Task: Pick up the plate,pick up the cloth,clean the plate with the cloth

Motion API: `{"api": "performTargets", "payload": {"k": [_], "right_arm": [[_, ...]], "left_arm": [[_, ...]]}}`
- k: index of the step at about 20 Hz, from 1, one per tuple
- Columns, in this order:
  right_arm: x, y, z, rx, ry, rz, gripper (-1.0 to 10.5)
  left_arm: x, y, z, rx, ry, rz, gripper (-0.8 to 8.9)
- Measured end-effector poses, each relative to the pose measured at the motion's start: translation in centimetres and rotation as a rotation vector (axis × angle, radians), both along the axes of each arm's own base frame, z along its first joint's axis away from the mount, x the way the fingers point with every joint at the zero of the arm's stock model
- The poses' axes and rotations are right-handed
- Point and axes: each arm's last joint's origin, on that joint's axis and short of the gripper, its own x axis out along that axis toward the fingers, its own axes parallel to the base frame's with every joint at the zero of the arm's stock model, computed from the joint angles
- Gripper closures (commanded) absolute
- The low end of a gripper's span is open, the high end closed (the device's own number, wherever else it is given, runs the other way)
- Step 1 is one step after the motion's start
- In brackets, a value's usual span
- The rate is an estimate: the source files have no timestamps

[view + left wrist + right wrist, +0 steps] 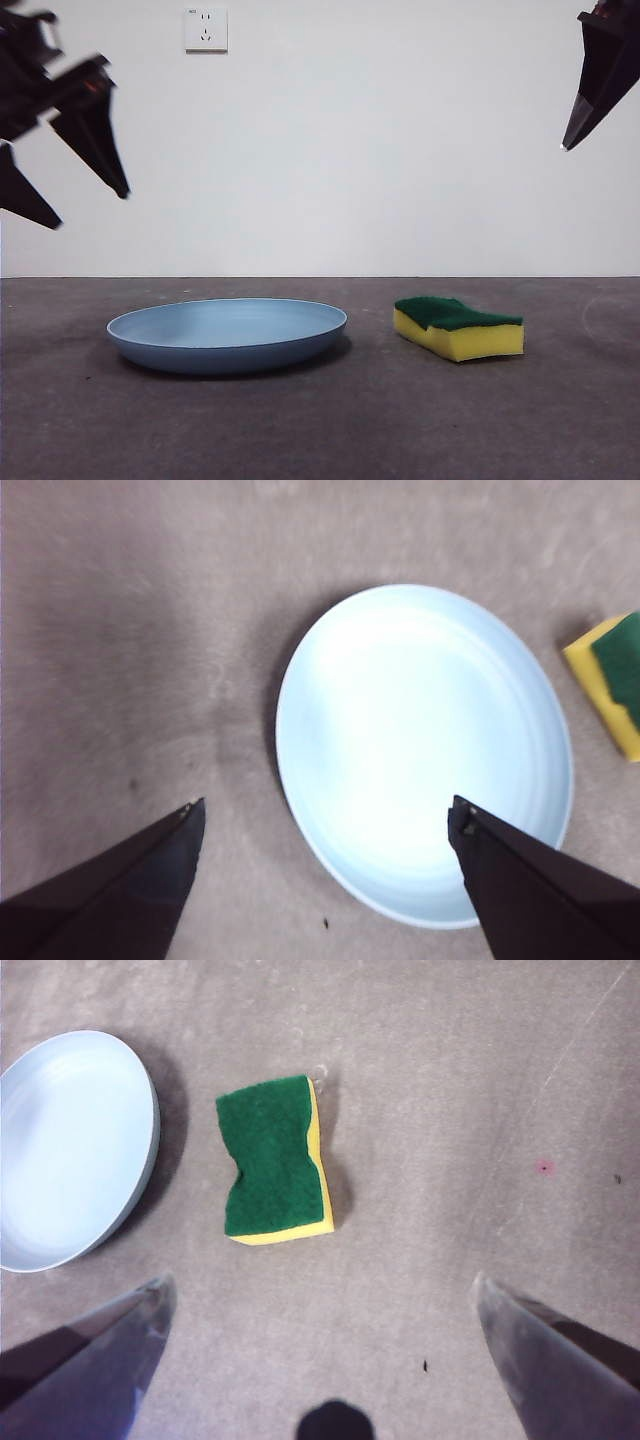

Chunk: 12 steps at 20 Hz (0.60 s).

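The light-blue plate (pixel 228 333) lies flat on the grey table, left of centre. The cloth, a yellow sponge with a green scouring top (pixel 458 326), lies to its right, apart from it. My left gripper (pixel 325 815) is open and empty, high above the plate's (pixel 425 750) left side; it shows in the front view at the upper left (pixel 75 185). My right gripper (pixel 320 1295) is open and empty, high above the table near the sponge (pixel 275 1158); one jaw shows in the front view at the top right. The right wrist view also shows the plate (pixel 70 1145).
A white wall with a power socket (pixel 206 30) stands behind the table. The grey table surface (pixel 320 430) stretches in front of the plate and sponge.
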Motion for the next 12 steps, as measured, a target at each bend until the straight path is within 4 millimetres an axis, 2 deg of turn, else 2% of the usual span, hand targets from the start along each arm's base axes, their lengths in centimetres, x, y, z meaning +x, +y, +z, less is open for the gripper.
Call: {"api": "performTargets", "payload": {"k": [5, 12], "right_arm": [[-0.1, 0.0, 0.0, 0.000, 0.009, 0.000, 4.4], [-0.1, 0.0, -0.1, -0.001, 0.017, 0.000, 4.4]], "left_arm": [[4.1, -1.8, -2.0, 0.032, 0.099, -0.051, 4.07], [5.7, -3.3, -6.6, 0.113, 0.210, -0.063, 4.07]]}}
